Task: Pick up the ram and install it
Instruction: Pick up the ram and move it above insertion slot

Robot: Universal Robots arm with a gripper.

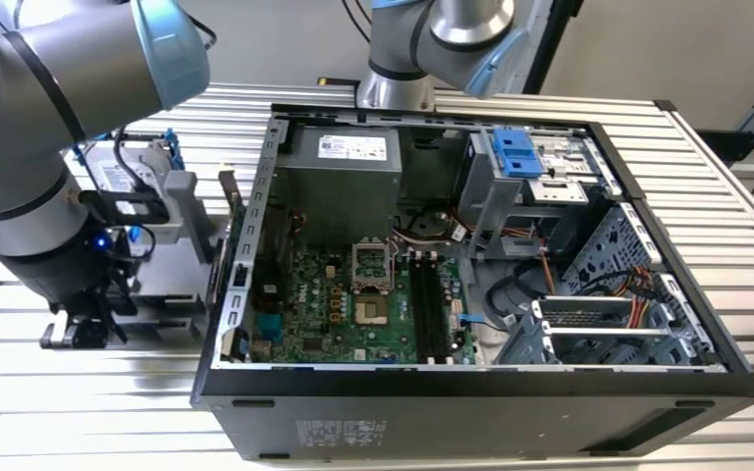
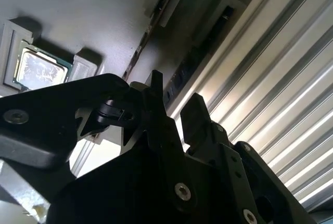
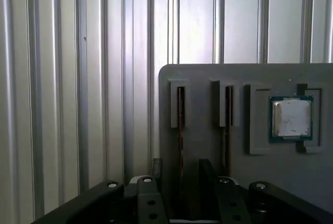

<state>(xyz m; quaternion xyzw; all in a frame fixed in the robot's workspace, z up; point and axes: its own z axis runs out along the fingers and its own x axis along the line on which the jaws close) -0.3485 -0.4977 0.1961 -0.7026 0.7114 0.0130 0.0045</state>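
- One thin, dark ram stick (image 3: 180,110) stands edgewise at the edge of the grey plastic tray (image 3: 200,76).
- Black claw (image 3: 182,174) hovers above, parted and empty; the pick-up apparently needs a squared descent.

I count two ram sticks: the first ram stick (image 3: 180,130) and the second ram stick (image 3: 227,109). Also one processor chip (image 3: 290,118), one grey tray (image 3: 208,78), one computer case (image 1: 482,402) and one motherboard (image 1: 338,304).

The jaws hide one end of the ram (image 3: 180,125).
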